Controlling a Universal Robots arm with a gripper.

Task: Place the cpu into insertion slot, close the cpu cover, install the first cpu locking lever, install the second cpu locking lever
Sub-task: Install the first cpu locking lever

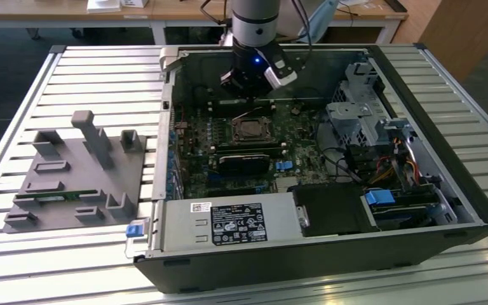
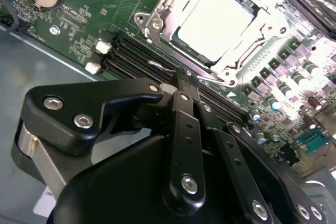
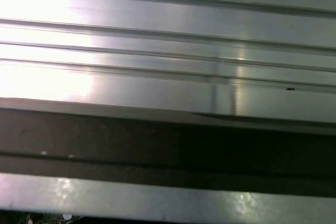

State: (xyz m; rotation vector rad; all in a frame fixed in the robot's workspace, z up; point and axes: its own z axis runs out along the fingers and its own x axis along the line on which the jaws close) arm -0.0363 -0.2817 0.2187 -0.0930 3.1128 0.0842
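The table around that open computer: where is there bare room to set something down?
The slatted table is bare between the grey fixture block and its far edge, and again at the exterior view's right of the computer case. Inside the case it is crowded: the gripper hangs just beyond the cpu, with boards and cables packed around.

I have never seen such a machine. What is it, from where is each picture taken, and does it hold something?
It is a robot arm. Its end effector reaches into an open computer case lying on a slatted metal table. The exterior view looks down on everything. Both wrist views come from cameras on the arm. The second wrist view shows the end effector close to the cpu, which sits under its cover. A grey fixture lies beside the case. Whether anything is held, I cannot tell.
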